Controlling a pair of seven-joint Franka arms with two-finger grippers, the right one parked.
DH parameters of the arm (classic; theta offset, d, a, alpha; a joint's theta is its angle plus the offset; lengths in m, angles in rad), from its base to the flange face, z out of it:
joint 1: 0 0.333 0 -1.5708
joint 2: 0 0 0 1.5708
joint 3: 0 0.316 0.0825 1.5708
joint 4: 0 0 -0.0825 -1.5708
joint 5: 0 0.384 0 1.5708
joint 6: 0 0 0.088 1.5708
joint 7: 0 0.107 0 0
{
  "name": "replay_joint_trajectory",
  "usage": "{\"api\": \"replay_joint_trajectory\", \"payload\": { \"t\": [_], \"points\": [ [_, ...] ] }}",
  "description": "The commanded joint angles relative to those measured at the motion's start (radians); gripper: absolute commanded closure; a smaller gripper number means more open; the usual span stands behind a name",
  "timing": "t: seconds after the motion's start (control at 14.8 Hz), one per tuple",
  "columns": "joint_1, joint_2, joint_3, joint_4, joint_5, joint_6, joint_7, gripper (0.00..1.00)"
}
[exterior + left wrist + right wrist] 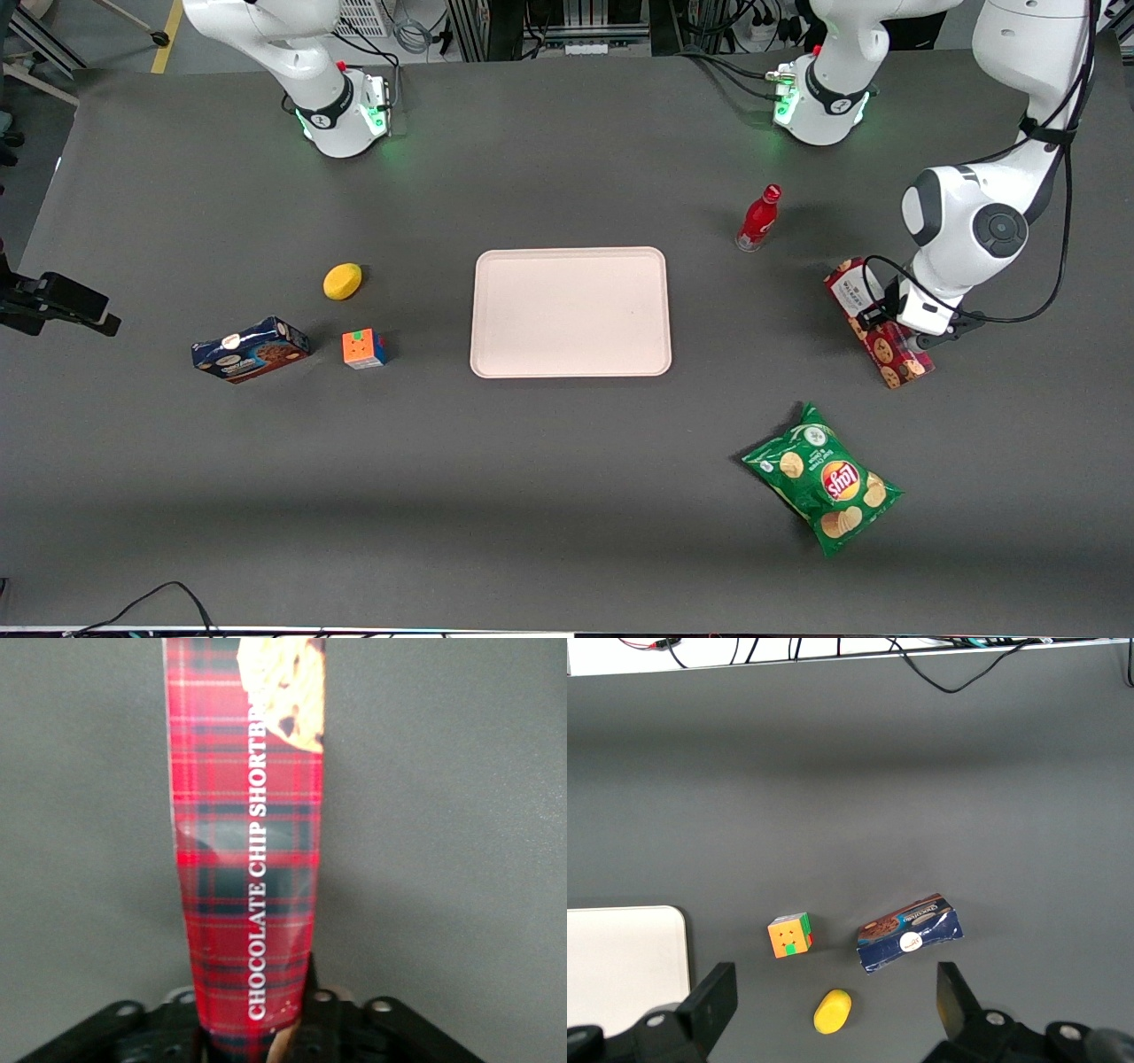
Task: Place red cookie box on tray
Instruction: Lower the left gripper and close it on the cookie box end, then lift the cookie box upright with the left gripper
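The red cookie box (897,356), a long dark-red plaid carton with a white label at one end, lies on the table toward the working arm's end. My left gripper (890,330) is down over its middle. In the left wrist view the box (248,859) runs lengthwise out from between the jaws, and the gripper (254,1028) is shut on it. The pale pink tray (571,253) lies empty at the table's middle, well apart from the box.
A red bottle (759,219) stands between tray and box, farther from the camera. A green chips bag (824,478) lies nearer the camera. Toward the parked arm's end lie a lemon (342,281), a colour cube (364,348) and a blue cookie box (251,349).
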State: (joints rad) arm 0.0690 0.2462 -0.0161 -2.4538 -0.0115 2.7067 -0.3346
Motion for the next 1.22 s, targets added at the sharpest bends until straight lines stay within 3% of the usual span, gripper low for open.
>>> {"api": "replay_joint_trajectory", "payload": {
  "t": [0.0, 0.27, 0.75, 0.95, 1.15],
  "points": [
    [-0.006, -0.021, 0.002, 0.001, -0.001, -0.013, 0.012, 1.00],
    [-0.014, -0.129, -0.008, 0.064, 0.001, -0.176, 0.005, 1.00],
    [-0.015, -0.272, -0.019, 0.479, 0.002, -0.897, 0.109, 1.00],
    [-0.014, -0.285, -0.036, 0.623, 0.002, -1.066, 0.112, 1.00],
    [-0.015, -0.288, -0.073, 0.648, -0.005, -1.090, 0.094, 1.00]
  ]
}}
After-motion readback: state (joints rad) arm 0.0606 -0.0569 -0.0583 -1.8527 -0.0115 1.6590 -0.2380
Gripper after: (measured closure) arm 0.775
